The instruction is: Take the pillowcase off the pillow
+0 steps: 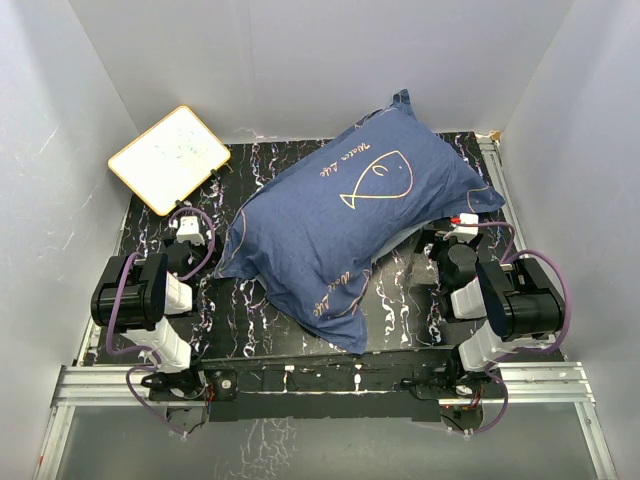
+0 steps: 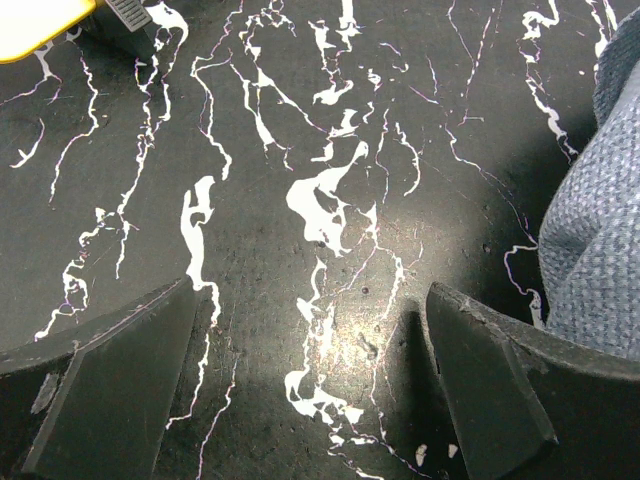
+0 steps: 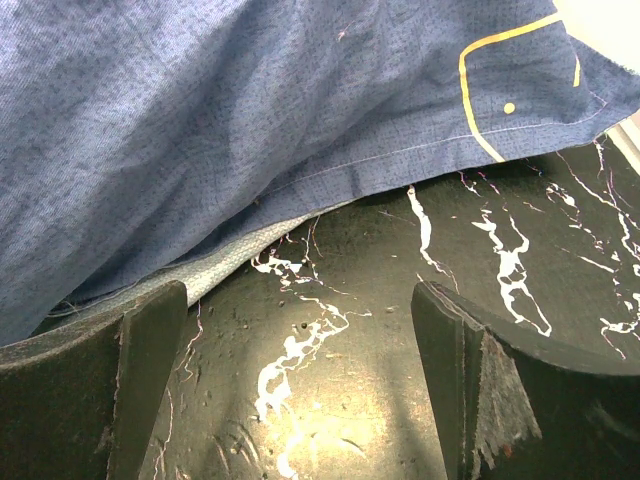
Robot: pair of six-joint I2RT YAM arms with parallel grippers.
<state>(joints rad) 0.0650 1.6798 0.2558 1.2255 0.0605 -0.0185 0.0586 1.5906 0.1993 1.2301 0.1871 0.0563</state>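
While both pairs of jaws stand wide apart with nothing clamped in either, the pillowcase point(image 1: 350, 225) lies stuffed and plump on the black, white-veined surface point(image 1: 400, 300). Its gold fish outline and script face up. The pillow is hidden inside it and shows only as bulk.

From the left wrist, bare surface fills the gap between the left jaws. A fold of the pillowcase sits just outside the right-hand finger point(image 2: 500, 400), though I cannot tell if they touch. Ahead of these jaws and off to their left, a corner of the orange-edged white board point(image 1: 170, 158) pokes into the picture.

From the right wrist, the stitched hem of the pillowcase hangs just ahead of the right jaws and runs across their whole opening. It dips lowest by the left-hand finger point(image 3: 140, 380), where a paler grey strip of its reverse peeks out beneath. Between the right jaws lies only surface.
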